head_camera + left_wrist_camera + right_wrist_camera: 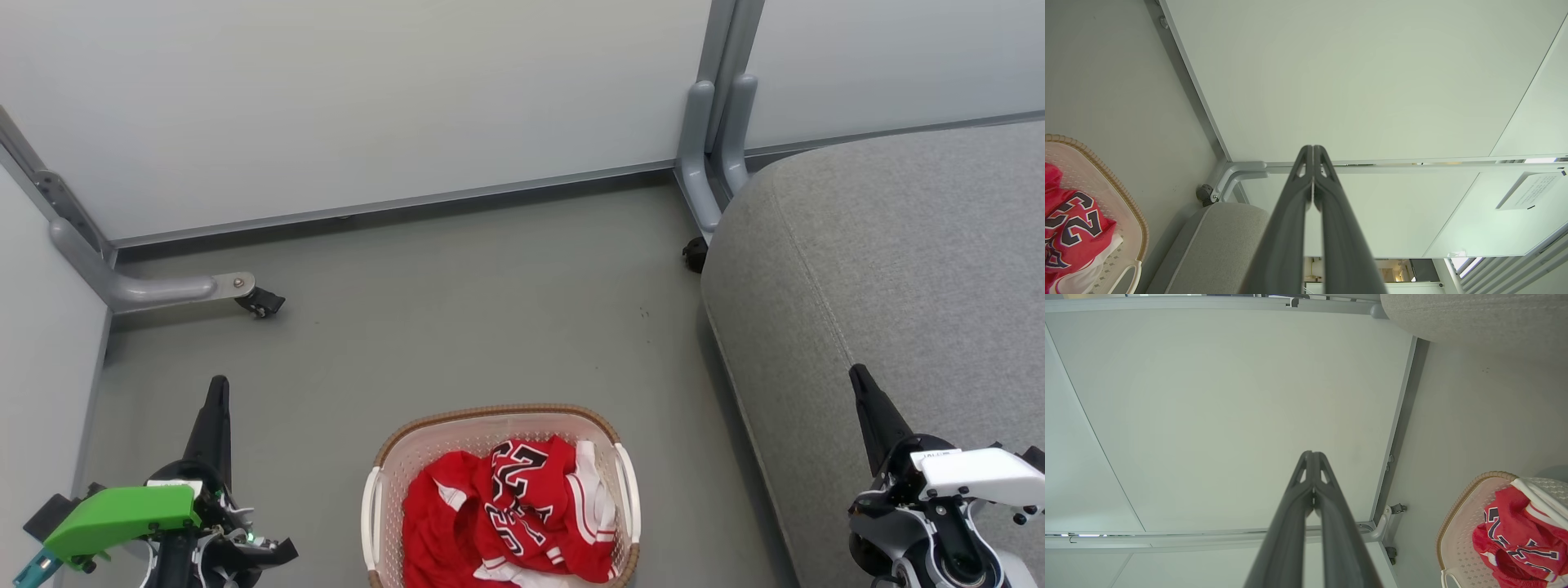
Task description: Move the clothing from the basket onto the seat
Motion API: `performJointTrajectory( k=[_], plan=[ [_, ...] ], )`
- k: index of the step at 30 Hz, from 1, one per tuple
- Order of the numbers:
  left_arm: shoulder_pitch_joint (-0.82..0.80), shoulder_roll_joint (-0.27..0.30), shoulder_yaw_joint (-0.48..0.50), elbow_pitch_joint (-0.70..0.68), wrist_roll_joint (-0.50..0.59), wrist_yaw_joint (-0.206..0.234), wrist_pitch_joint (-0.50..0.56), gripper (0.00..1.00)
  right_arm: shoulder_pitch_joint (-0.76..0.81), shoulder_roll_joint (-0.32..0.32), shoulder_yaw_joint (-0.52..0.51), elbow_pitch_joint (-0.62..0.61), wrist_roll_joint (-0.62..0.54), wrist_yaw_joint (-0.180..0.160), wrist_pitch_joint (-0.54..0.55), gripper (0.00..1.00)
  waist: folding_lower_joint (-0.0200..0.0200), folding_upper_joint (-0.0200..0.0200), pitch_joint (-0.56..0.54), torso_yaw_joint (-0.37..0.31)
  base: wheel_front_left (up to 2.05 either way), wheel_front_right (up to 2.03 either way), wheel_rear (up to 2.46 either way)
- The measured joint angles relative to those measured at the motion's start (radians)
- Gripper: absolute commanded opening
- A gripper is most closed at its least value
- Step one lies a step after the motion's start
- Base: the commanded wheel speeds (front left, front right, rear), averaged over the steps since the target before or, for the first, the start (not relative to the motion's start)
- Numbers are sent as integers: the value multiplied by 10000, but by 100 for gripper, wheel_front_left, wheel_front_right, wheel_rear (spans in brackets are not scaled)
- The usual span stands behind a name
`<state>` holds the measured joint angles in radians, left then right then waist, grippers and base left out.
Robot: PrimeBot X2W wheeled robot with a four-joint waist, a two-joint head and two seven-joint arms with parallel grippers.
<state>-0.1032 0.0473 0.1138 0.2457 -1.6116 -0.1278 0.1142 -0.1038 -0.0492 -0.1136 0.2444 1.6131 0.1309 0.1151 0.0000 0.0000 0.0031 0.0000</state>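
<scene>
The near end of the basket point(498, 411), which sits between the left claw point(218, 382) and the right claw point(856, 373), is cut off by the head view's bottom edge. The clothing point(506, 506) in it runs out of the picture there too. Its lettering point(522, 461) is crumpled into folds, partly hidden and unreadable, and whether this is one garment or two cannot be told. The seat point(898, 245), past the right claw, runs off the right and bottom edges. In the left wrist view, a label point(1529, 190) right of the claw has print too small to read, and the claw's fingers point(1286, 237) hide part of the seat.

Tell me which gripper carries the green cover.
The left gripper: its wrist bears the green cover, whereas the right gripper bears a white cover.
</scene>
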Motion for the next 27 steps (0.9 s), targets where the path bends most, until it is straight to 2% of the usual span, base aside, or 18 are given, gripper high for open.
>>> performJointTrajectory(
  k=[27],
  plan=[
    [0,2,0,0,0,0,0,0,0,0,0,0,0,0,0,0,0,0,0,0,0,0,0]
  ],
)
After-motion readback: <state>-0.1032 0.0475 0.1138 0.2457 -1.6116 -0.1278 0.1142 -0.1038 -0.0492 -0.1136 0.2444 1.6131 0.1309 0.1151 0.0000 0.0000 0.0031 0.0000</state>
